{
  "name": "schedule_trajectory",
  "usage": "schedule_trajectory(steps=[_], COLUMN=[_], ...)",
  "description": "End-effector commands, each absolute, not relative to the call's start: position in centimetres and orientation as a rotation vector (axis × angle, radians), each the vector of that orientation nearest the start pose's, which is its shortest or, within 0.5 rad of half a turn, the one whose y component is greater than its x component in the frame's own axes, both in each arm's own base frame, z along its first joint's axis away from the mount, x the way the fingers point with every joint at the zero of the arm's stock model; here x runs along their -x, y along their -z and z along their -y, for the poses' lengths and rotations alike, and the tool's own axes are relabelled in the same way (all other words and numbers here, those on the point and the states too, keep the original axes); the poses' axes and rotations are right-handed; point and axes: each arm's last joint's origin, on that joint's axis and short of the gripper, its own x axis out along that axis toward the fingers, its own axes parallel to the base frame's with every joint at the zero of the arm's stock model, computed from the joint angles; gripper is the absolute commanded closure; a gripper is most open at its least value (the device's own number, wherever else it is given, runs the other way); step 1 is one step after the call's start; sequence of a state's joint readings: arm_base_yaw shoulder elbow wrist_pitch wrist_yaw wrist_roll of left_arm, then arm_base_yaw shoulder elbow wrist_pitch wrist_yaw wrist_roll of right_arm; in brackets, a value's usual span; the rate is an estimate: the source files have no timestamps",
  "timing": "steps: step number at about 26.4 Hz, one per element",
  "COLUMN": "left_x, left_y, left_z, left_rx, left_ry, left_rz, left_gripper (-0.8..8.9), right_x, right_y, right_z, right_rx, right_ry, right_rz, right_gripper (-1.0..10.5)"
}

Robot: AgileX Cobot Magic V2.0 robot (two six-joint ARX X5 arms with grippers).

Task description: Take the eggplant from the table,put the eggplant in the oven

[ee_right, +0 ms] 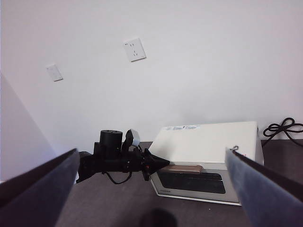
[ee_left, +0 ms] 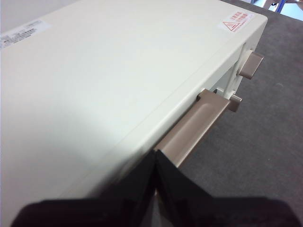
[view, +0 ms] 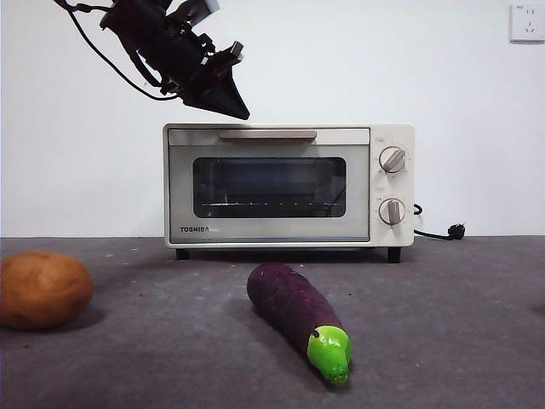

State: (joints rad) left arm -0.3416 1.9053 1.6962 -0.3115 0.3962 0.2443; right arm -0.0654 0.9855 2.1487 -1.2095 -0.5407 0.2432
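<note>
The dark purple eggplant [view: 298, 317] lies on the grey table [view: 443, 341] in front of the oven, green cap toward the camera. The cream TOSHIBA oven [view: 289, 183] stands behind it, door closed, beige handle [view: 267, 135] along the top. My left gripper [view: 228, 104] hovers just above the oven's top left, shut, its tip [ee_left: 156, 158] right over the handle [ee_left: 191, 130] and holding nothing. My right gripper [ee_right: 151, 189] is high and away from the table, jaws wide open, looking down at the oven [ee_right: 208, 158] and the left arm [ee_right: 123, 158].
An orange-brown potato-like lump [view: 43, 290] sits at the front left of the table. The oven's black power cord and plug [view: 447, 232] lie at the right rear. A white wall rises behind with a socket [view: 528, 21].
</note>
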Motion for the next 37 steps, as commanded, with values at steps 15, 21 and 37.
schedule_trajectory(steps=[15,21,37], left_x=[-42.2,-41.5,-37.4], left_y=[-27.2,-26.9,-26.2], left_z=[16.8,17.9,24.2], left_rx=[-0.22,-0.212,-0.224], left_ry=[0.832,0.886,1.09], left_rz=[-0.58,-0.615,-0.721], left_gripper=[8.19,8.19,8.19], right_x=[-0.9,-0.9,-1.5], right_y=[-56.8,-56.8,-56.9], right_z=[-1.5,-1.5,-1.4], right_rx=[-0.241,-0.241,-0.243], right_ry=[-0.479,-0.479,-0.479], right_rz=[-0.101,-0.1,-0.105], right_gripper=[3.5,3.5,3.5])
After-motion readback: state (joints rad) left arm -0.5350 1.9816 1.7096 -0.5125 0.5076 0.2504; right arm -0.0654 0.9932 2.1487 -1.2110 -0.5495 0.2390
